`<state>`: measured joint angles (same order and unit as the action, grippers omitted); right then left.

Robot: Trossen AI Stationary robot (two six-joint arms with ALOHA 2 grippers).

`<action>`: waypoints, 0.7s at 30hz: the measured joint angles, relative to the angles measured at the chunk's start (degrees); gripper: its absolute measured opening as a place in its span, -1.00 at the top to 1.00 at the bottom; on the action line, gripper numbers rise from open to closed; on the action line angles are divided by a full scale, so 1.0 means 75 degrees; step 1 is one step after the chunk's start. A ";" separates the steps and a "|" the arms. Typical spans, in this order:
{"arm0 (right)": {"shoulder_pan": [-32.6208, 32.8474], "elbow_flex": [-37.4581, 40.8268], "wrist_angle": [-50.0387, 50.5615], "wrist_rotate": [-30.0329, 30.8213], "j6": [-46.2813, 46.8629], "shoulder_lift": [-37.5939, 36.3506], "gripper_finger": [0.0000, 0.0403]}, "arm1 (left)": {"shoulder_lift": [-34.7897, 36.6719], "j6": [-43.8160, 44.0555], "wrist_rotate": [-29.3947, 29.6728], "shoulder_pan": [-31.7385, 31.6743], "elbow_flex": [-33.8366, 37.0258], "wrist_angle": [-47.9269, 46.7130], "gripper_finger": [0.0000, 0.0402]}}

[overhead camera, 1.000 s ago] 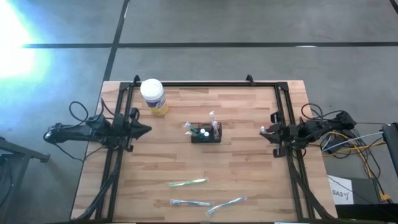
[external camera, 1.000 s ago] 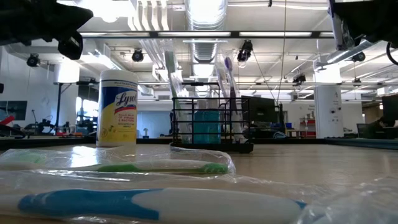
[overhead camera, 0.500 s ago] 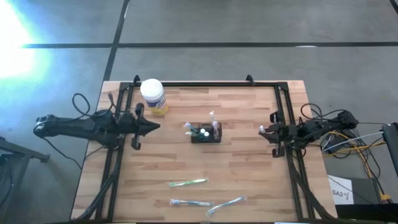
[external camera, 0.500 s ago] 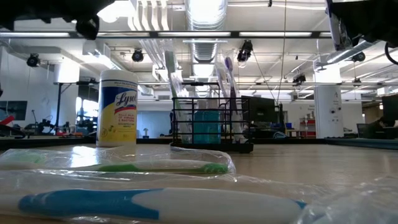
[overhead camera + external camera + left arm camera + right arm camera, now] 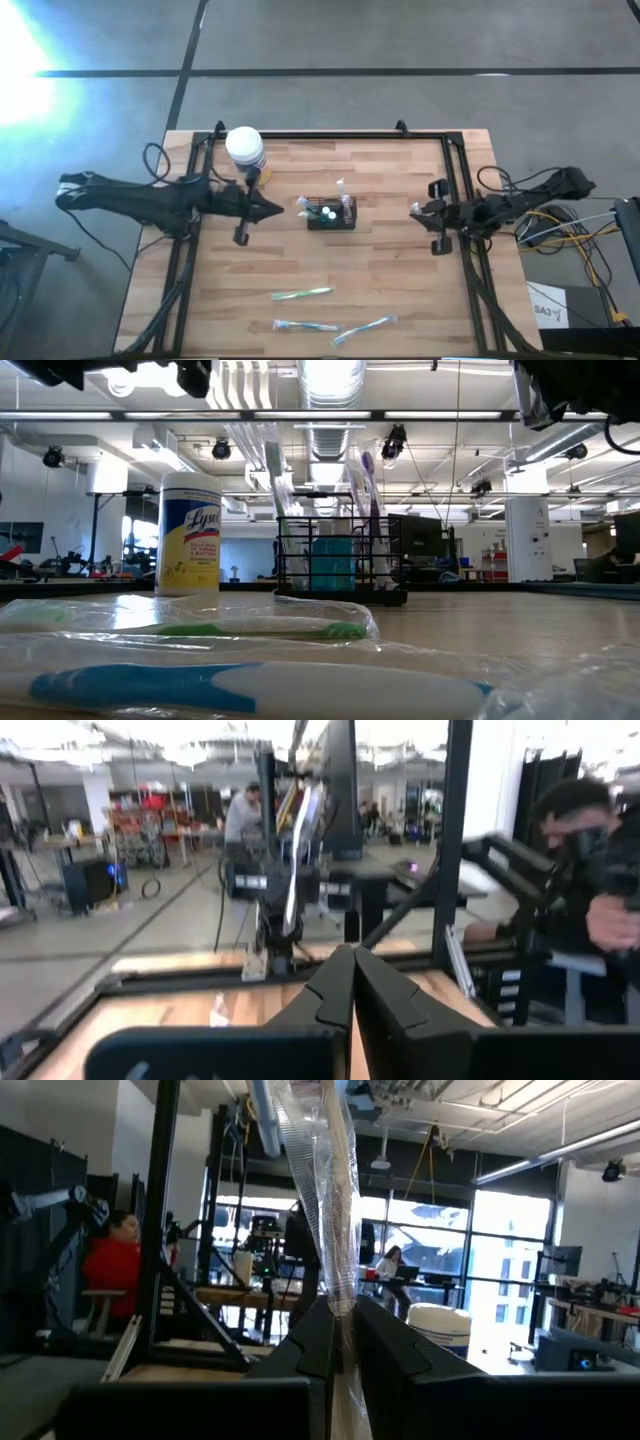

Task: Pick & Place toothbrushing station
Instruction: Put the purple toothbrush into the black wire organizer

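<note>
- High view. The toothbrushing station, a black mesh caddy (image 5: 330, 215), stands upright mid-surface (image 5: 400, 280), w/ brushes and tubes inside. The white-lidded jar (image 5: 245, 150) is toward the far-left corner, apart from it. A green brush packet (image 5: 300, 294) lies nearer the front edge. L pincer (image 5: 275, 210) reaches in over the surface, tip near the caddy's left side, not touching. R pincer (image 5: 420, 210) waits at the right rail.
- Low view. The caddy sits flat on the surface, beside the jar w/ a clear gap between them. A blue brush packet (image 5: 230, 688) fills the foreground. Only this view shows the caddy's height and the brushes rising above its rim. Only the R pincer tip shows here.
- L wrist view. L pincer fingers (image 5: 335, 985) are pressed together, holding nothing. The caddy is too blurred to place in this view.
- R wrist view. R pincer fingers (image 5: 318, 1330) are clamped on a strip of clear wrap (image 5: 325, 1180) that stands up between them. The high view does not make this out clearly.
- Step in hand (judgement): approach for the pick. The L pincer should spread its fingers before closing in, then take one caddy wall near the rim. It should avoid the tall brushes and lift straight up, so the contents don't tip.
</note>
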<state>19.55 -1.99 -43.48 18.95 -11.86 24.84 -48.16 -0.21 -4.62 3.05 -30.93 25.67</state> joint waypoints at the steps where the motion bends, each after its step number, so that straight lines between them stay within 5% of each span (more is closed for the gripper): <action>1: 0.0000 -0.0103 -0.0022 -0.0048 0.0015 0.0185 0.89 | -0.0194 -0.0006 -0.0003 0.0000 -0.0102 -0.0020 0.92; 12: 0.0000 -0.1332 -0.1349 -0.0136 0.0071 0.3151 0.89 | -0.2236 -0.0204 -0.0006 0.0000 -0.1623 0.0047 0.85; 21: -0.0017 -0.2548 -0.1641 -0.0136 0.0055 0.5043 0.89 | -0.3454 -0.0633 -0.0140 0.0009 -0.2481 0.0100 0.49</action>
<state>19.42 -21.10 -55.79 17.93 -11.45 62.67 -74.06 -4.96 -5.67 3.11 -49.53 26.41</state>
